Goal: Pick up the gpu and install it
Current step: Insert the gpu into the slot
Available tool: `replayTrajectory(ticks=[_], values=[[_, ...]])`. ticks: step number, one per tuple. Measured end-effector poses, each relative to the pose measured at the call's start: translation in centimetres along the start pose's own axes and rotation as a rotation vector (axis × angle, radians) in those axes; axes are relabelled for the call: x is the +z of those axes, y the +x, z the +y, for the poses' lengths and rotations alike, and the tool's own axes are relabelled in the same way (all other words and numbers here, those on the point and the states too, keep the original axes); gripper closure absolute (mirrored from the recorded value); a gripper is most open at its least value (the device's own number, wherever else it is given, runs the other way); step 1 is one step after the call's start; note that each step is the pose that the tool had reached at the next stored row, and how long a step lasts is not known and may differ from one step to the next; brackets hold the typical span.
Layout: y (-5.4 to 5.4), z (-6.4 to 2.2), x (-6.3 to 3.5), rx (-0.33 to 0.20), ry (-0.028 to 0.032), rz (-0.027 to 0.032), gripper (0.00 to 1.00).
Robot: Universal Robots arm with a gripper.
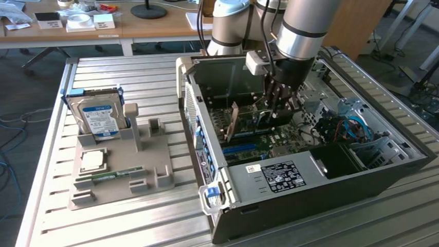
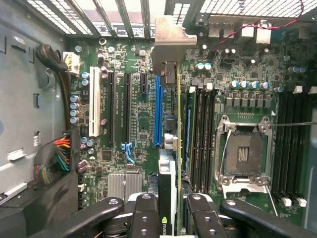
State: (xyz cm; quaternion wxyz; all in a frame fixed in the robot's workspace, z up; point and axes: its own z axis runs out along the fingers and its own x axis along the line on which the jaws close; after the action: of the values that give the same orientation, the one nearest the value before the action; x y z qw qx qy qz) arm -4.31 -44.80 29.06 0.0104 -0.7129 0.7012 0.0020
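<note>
Nearest me, on the slatted metal counter (image 1: pixel 137 226), the open computer case (image 1: pixel 288 206) lies on its side, its labelled end facing out. Towards the exterior view's left sits a grey holder (image 1: pixel 154 152). It carries a green RAM stick (image 1: pixel 110 176), a processor chip (image 1: pixel 92 160) and, standing upright at its far end, a blue-labelled hard drive (image 1: pixel 99 118).

Further in, the arm (image 1: pixel 302 31) reaches straight down into the case. Its claw (image 1: pixel 276 105) (image 2: pixel 172 215) is drawn narrow, one finger either side of the gpu (image 2: pixel 168 183), clamping it. The card stands on edge over the green motherboard (image 2: pixel 143 124), just beside the long blue slot (image 2: pixel 157 109). Its silver bracket points at the slotted rear wall of the case. I can't tell whether its lower edge meets the board.

Beyond the case, a wooden desk (image 1: pixel 137 28) holds small boxes and a round black base.
</note>
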Motion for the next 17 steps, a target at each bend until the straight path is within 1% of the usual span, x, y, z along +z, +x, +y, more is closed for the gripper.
replayTrajectory(ticks=[5, 17], values=[[0.1, 0.23, 0.47, 0.0, -0.0001, 0.0, 0.73], [0.4, 1.5, 0.53, 0.0, 0.0014, 0.0, 0.73]])
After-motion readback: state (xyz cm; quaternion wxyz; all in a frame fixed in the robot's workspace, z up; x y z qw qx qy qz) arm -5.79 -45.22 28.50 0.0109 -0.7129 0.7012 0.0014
